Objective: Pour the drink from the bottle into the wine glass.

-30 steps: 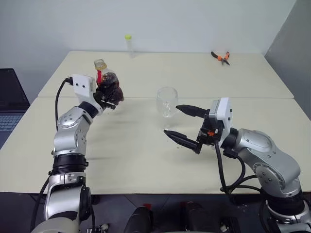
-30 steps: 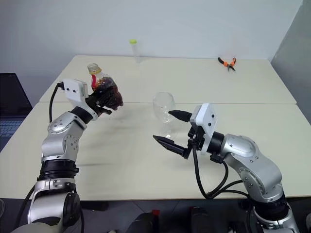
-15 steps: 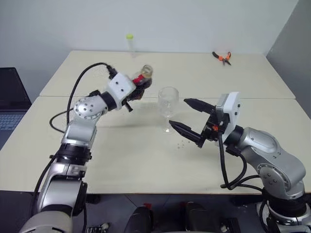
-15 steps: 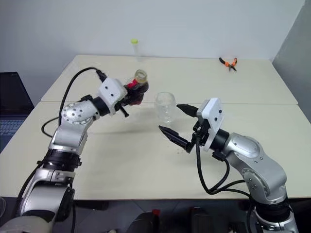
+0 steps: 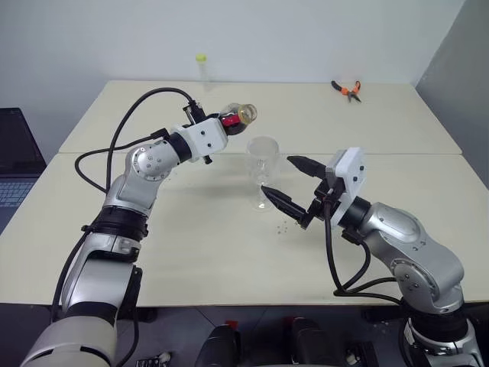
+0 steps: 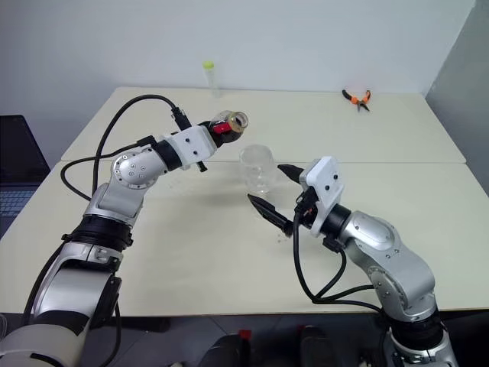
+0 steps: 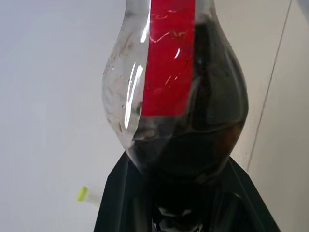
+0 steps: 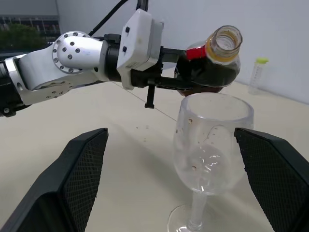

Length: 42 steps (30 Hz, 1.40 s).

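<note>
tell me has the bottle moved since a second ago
Yes: the bottle has moved right toward the wine glass and tipped over, its mouth now above the rim.

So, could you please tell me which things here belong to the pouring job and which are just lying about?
Part of the job:
- small clear plastic bottle of dark drink, uncapped, in the left gripper
- clear stemmed wine glass
- right gripper, open beside the glass

Lying about:
- slim clear tube with yellow-green cap
- orange-handled pliers
</note>
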Each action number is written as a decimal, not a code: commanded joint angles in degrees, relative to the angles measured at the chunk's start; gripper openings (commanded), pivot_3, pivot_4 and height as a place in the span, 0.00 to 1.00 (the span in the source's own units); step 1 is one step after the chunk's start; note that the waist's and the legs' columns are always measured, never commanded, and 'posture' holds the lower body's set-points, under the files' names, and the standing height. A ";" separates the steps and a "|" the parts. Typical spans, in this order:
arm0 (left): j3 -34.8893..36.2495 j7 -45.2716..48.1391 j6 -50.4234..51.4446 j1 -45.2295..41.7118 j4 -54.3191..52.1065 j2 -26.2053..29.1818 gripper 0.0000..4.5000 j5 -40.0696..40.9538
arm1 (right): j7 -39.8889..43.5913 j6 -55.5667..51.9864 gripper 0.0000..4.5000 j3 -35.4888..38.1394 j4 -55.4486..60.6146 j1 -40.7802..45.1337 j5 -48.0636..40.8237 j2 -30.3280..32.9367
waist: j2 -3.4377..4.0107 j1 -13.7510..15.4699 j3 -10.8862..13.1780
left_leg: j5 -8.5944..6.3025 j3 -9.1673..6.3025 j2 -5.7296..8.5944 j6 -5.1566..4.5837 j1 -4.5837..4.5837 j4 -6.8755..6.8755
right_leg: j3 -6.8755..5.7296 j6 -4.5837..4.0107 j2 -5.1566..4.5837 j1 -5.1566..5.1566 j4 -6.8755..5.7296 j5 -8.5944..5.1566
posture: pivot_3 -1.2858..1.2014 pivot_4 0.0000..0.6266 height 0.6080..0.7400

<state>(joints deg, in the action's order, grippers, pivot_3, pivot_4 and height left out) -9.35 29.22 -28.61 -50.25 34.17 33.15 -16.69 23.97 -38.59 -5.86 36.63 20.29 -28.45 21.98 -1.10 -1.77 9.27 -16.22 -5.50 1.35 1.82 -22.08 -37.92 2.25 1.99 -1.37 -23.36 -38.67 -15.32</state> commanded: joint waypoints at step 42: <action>-6.78 -20.81 -19.11 -11.51 9.72 6.87 0.17 -20.54 | 2.03 8.16 1.00 -2.59 -3.27 -0.81 6.97 -2.94 | 0.00 -0.08 0.00 | 0.00 0.08 0.03 0.00 -0.03 -0.02 | 0.03 0.00 0.01 -0.12 -0.17 0.00 | 0.52 0.24 1.00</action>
<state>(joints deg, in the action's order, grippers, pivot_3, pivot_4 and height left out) -16.59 10.32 -46.98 -59.23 44.15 38.83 -37.22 26.02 -30.67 -8.70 32.21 19.22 -21.48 19.12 -1.10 -1.85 9.27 -16.21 -5.42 1.38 1.82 -22.11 -37.94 2.28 2.00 -1.36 -23.48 -38.85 -15.32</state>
